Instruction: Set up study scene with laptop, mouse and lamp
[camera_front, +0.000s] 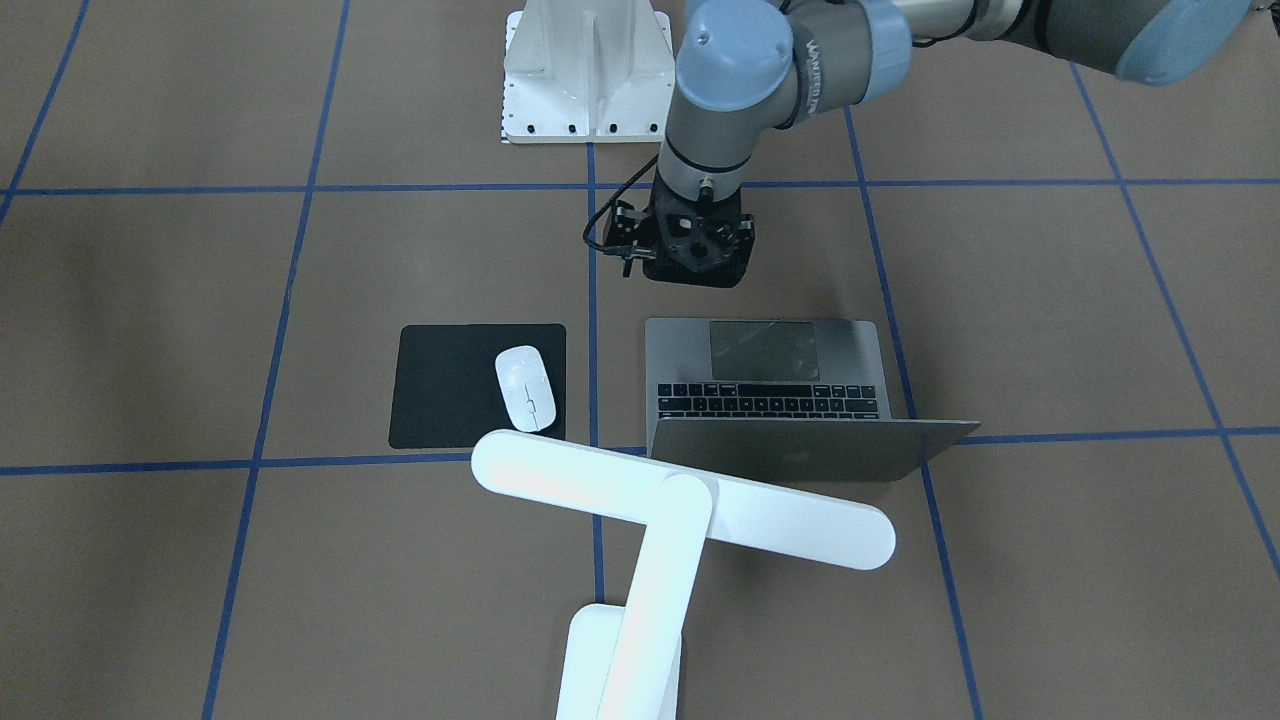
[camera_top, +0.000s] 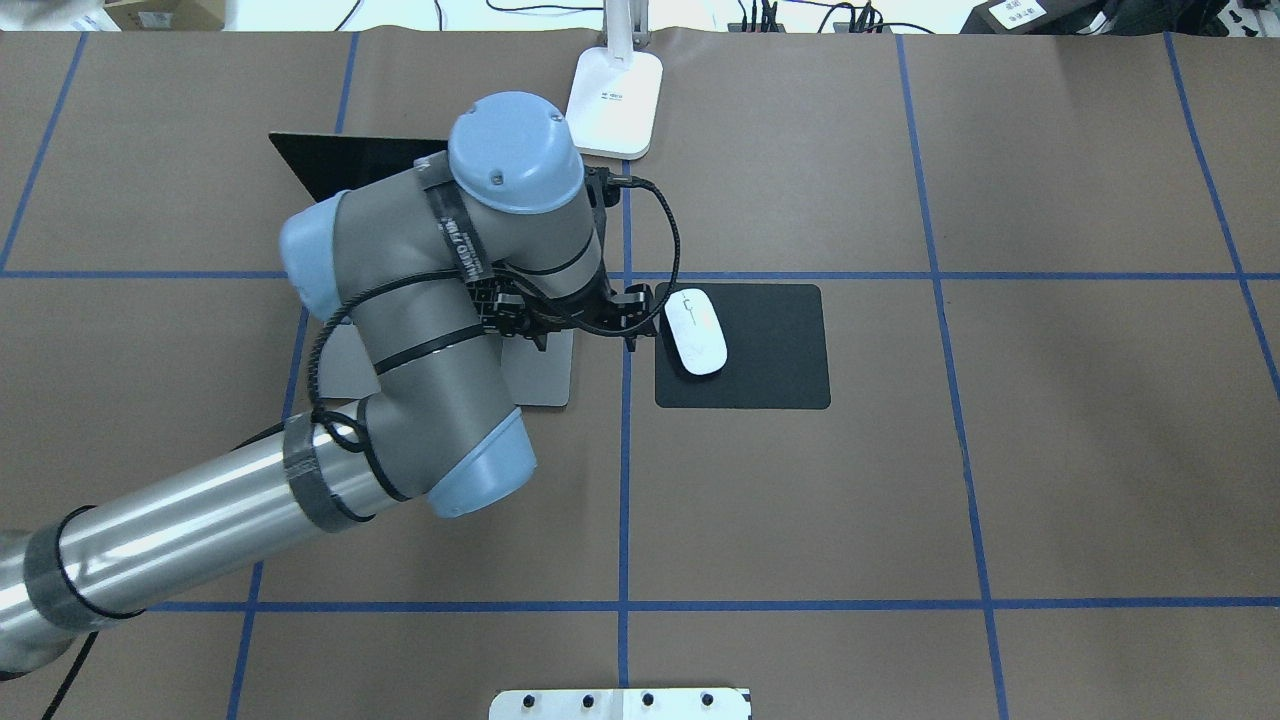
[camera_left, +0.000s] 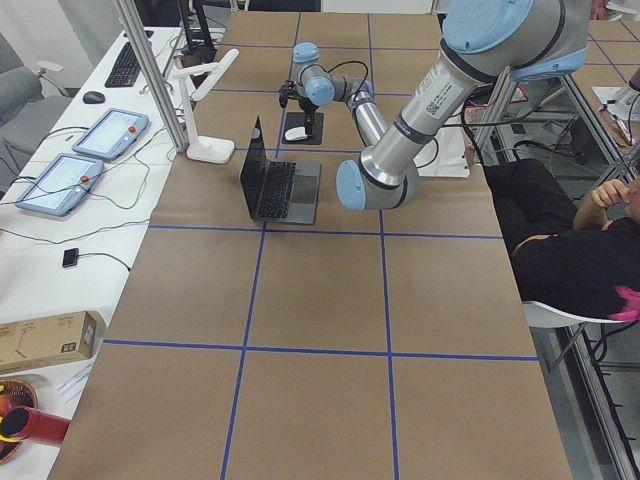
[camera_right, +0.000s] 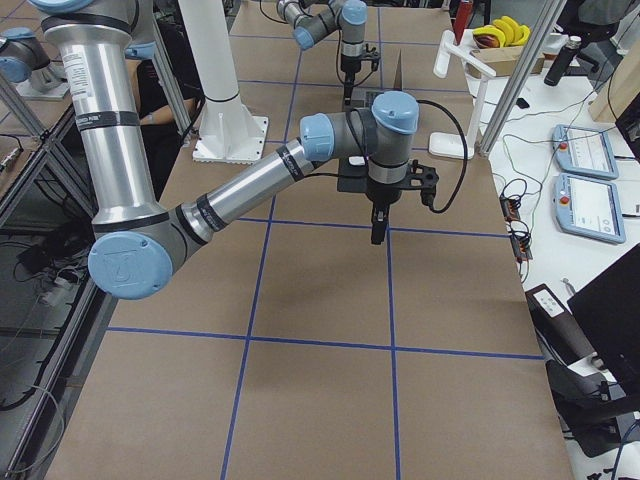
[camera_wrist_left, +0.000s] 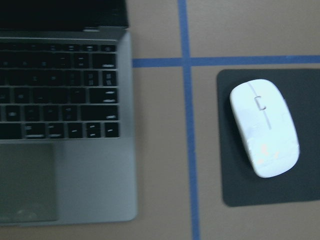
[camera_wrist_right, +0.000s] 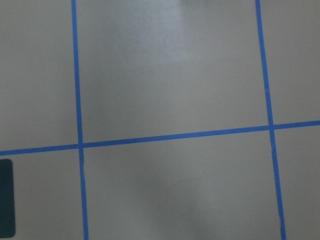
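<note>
Hanging nearest the robot, the left gripper (camera_front: 697, 250): poised above the near right corner of the laptop (camera_front: 765, 372), clear of it; fingers spread wide. Next, the right gripper (camera_right: 378, 232): seen only from the table's right end, pointing down over brown paper; spread or clenched cannot be told. Item, the laptop: open on the table (camera_top: 1000, 450), left of the centre blue line, trackpad toward the robot, lid raised on the far side. Then the mouse (camera_top: 695, 332): white, lying slightly askew on the left part of a black mat (camera_top: 775, 360), just right of that line; just beside the left gripper, to its right and lower, not touching. Farthest out, the lamp (camera_front: 680, 500): white, base astride the centre blue line beyond laptop and mat, bar head crosswise.
</note>
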